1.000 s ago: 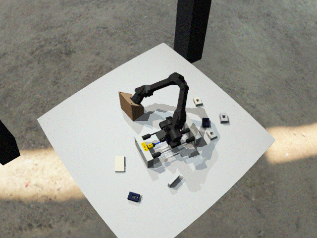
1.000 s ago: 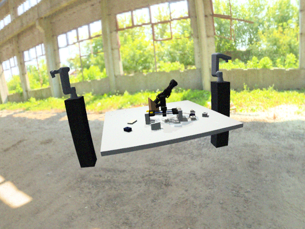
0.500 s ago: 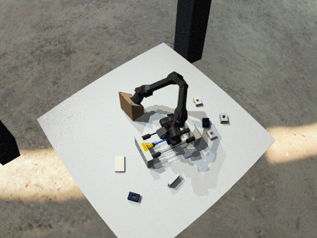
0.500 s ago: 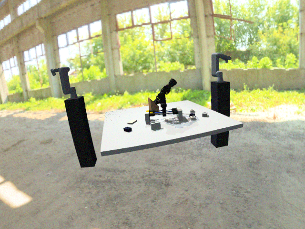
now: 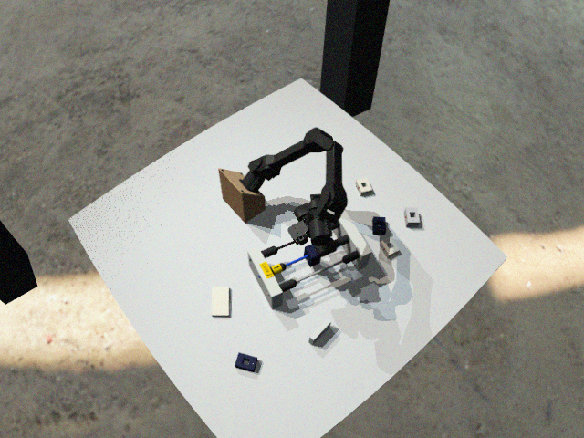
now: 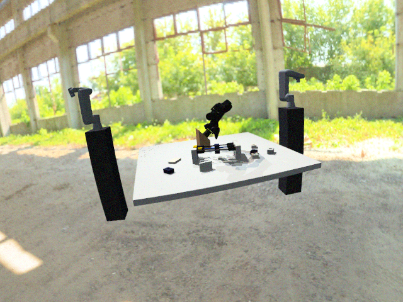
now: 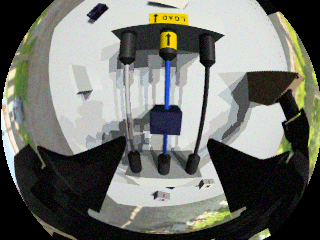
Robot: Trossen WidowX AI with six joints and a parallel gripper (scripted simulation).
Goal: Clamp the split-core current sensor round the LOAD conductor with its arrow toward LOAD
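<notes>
The dark blue sensor (image 5: 311, 255) (image 6: 216, 148) (image 7: 163, 122) sits round the blue conductor (image 5: 296, 260) (image 7: 167, 85), which runs through it. It looks like a closed block; its latch and its arrow cannot be made out. The yellow LOAD marker (image 5: 266, 270) (image 7: 169, 19) is on the end block, and a yellow sleeve (image 5: 276, 267) (image 7: 168, 40) with an arrow is on the blue conductor. My gripper (image 6: 216, 136) (image 7: 167, 142) is open and empty, above the sensor and apart from it, with its fingers to either side in the wrist view.
A grey conductor (image 7: 128, 100) and a black conductor (image 7: 204, 100) flank the blue one between two end blocks (image 5: 271, 294) (image 5: 359, 243). A brown block (image 5: 244, 200) stands beside the arm. A grey angled piece (image 5: 322, 333), cream plate (image 5: 220, 300), blue part (image 5: 246, 361) and several small parts lie around.
</notes>
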